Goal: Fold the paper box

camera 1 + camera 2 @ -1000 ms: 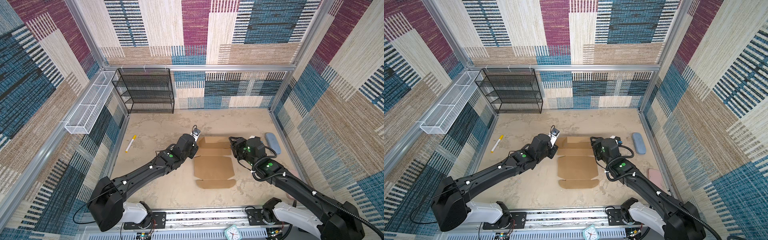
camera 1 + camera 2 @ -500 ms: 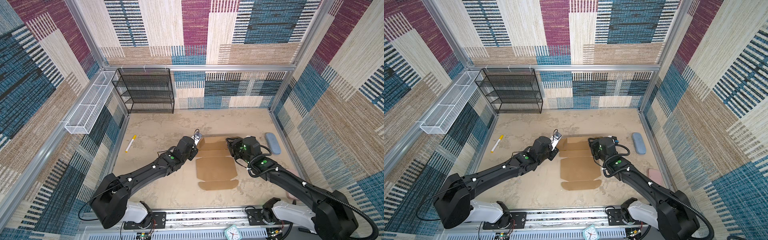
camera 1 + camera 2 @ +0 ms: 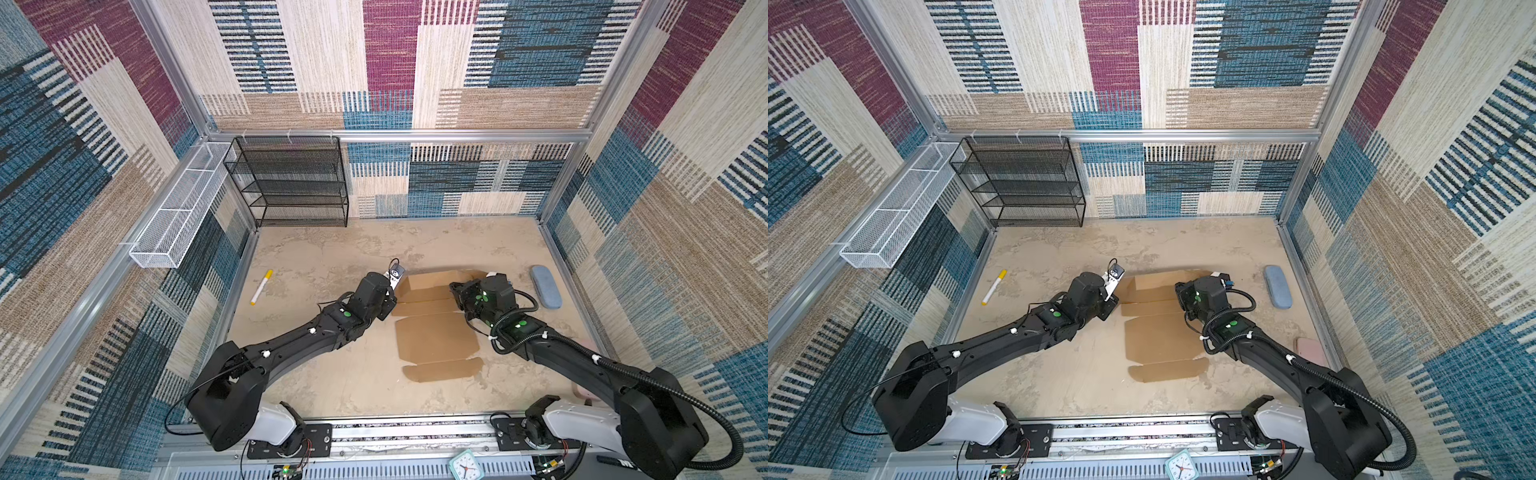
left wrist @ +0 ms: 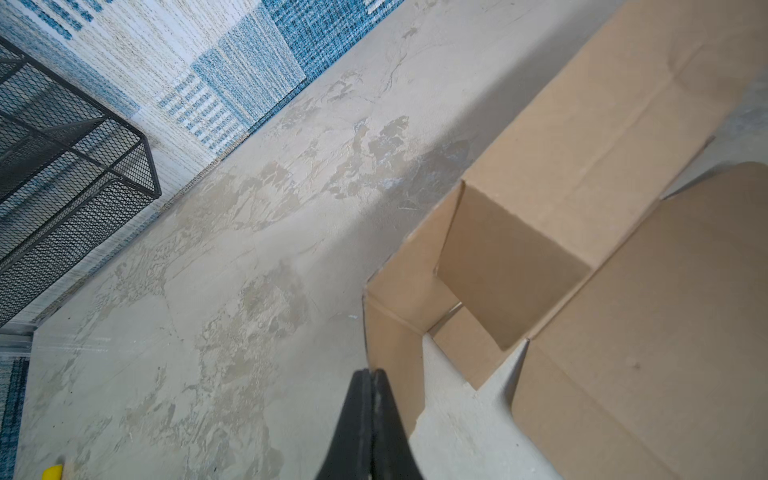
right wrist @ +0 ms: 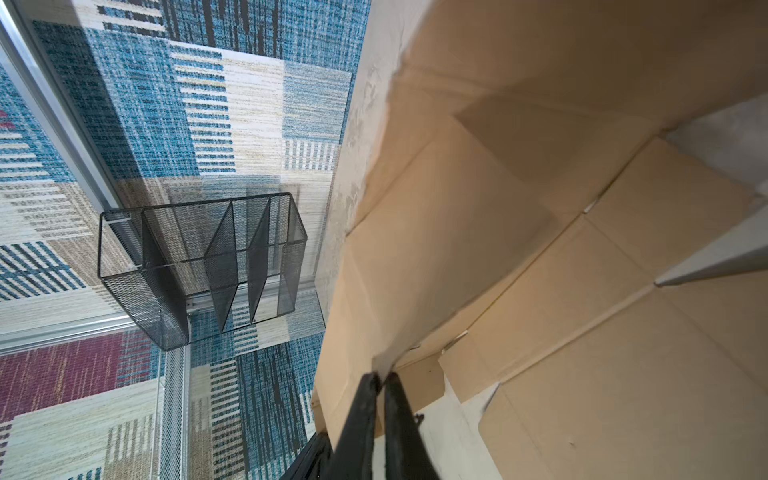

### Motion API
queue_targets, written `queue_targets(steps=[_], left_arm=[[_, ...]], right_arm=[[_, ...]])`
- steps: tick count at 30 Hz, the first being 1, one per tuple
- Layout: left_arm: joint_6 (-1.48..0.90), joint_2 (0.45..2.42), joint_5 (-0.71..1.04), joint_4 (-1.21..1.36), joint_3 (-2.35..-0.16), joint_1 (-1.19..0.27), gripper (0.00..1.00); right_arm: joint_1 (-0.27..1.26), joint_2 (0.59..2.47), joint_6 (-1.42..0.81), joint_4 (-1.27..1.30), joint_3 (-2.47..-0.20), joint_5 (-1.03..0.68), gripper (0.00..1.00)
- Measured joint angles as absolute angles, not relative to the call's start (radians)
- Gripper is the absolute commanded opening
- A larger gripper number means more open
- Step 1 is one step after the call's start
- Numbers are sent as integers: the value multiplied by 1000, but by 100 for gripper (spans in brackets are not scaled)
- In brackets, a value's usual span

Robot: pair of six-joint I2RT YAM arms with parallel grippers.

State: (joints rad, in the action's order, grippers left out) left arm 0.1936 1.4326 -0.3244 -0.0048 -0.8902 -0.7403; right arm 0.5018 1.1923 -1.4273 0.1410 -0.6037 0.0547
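Paper box [image 3: 436,336] lay on the bench [image 3: 332,257]; right pincer [image 5: 381,376] clamped its flap, left pincer [image 4: 369,372] pressed together on the box's left flap.

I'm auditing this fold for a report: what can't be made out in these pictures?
- left claw, right claw: tips masked by dark wrists in both top views.
- paper box: right edge covered by the right arm in both top views.
- pink object: too small to identify, both top views.
- clock: cut by the bottom edge, both top views.
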Motion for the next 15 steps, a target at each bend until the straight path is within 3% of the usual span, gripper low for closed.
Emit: queue_targets(steps=[8,12,15], left_arm=[[193,1434,-296,2,-891,-732,0],[193,1434,-281,3,-891,-731,0],[193,1435,-276,3,-891,-731,0]], right_arm=[[502,1192,-1397,222,-563,98,34],[502,1208,-1383,277,-555,109,34],[500,1229,-1374,317,-554,115,28]])
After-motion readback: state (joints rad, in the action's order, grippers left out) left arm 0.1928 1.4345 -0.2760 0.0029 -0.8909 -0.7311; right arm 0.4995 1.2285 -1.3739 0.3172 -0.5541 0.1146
